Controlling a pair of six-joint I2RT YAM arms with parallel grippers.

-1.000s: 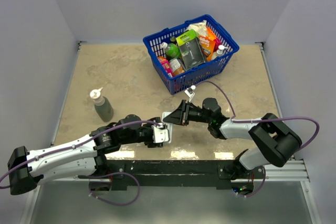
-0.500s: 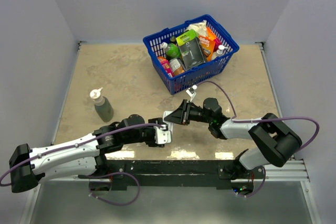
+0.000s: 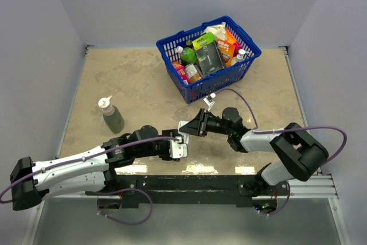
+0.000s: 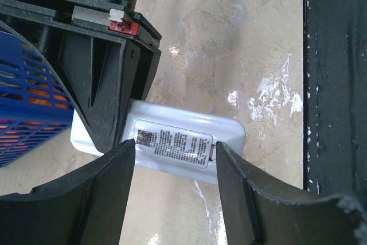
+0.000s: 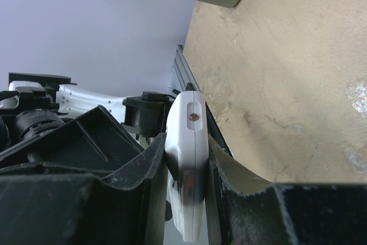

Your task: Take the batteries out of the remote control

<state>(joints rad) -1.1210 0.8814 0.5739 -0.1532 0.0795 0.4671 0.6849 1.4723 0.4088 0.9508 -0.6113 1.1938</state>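
Jaws of the right gripper [image 5: 186, 144] pinch the remote control [image 4: 183, 142], lower centre of the overhead view, probably steadying it so the half-open left gripper [image 4: 175, 153] straddling its label can work. Batteries hidden.

One remote control [image 4: 178, 142], one spray bottle [image 3: 113, 120], one blue basket [image 3: 213, 83] of groceries.
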